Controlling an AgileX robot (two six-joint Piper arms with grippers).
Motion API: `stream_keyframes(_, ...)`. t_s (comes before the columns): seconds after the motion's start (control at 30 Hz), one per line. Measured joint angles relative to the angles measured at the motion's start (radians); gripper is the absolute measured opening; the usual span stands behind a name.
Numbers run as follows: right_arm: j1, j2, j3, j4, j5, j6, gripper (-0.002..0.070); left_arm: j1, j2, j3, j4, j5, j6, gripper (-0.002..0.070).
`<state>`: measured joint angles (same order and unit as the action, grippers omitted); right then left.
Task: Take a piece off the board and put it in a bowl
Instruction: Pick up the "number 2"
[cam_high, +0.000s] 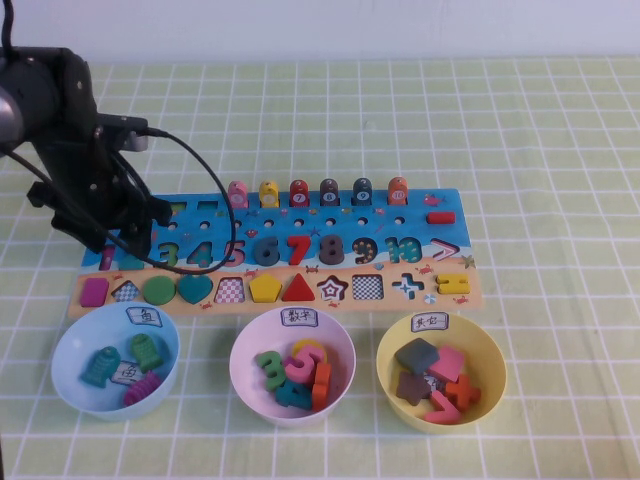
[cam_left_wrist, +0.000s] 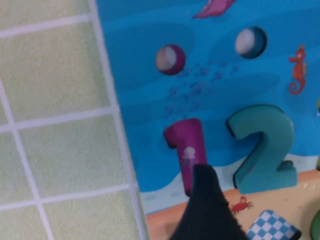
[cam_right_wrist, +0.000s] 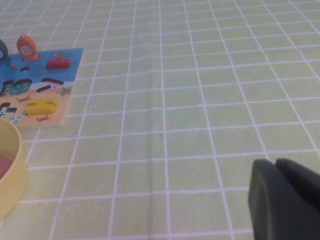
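1 teal 2 (cam_left_wrist: 262, 150) beside left gripper (cam_high: 128, 238); right gripper (cam_right_wrist: 285, 200) over cloth (cam_right_wrist: 200, 100).

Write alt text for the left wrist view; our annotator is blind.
A dark fingertip of the left gripper hangs over the base of a magenta 1 on the blue board, beside the teal 2; green checked tablecloth alongside.

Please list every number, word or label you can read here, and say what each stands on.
"3 4 5 6 7 8 9 10": pieces seated in the board.
"1", "2": purple piece and teal piece, by the left gripper.
Bowl labels, peg numbers: unreadable.
Right gripper: no text.
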<state>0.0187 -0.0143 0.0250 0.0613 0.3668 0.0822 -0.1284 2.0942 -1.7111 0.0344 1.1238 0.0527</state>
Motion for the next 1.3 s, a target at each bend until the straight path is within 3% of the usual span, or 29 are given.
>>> stream_keyframes(0.53,0.0,0.0,0.0,0.0,0.001,0.0,-0.0017,-0.014,0.056,-0.011,-0.012,-0.004,0.007,0.0402)
stream_keyframes(0.77,0.0,0.0,0.0,0.0,0.002,0.0,-0.0017,-0.016,0.057,-0.011,-0.007,-0.004,-0.008,0.0212)
stream_keyframes(1.3,0.0,0.0,0.0,0.0,0.002,0.0,-0.0017,-0.018,0.01,-0.01,0.018,0.002,-0.012,0.0209)
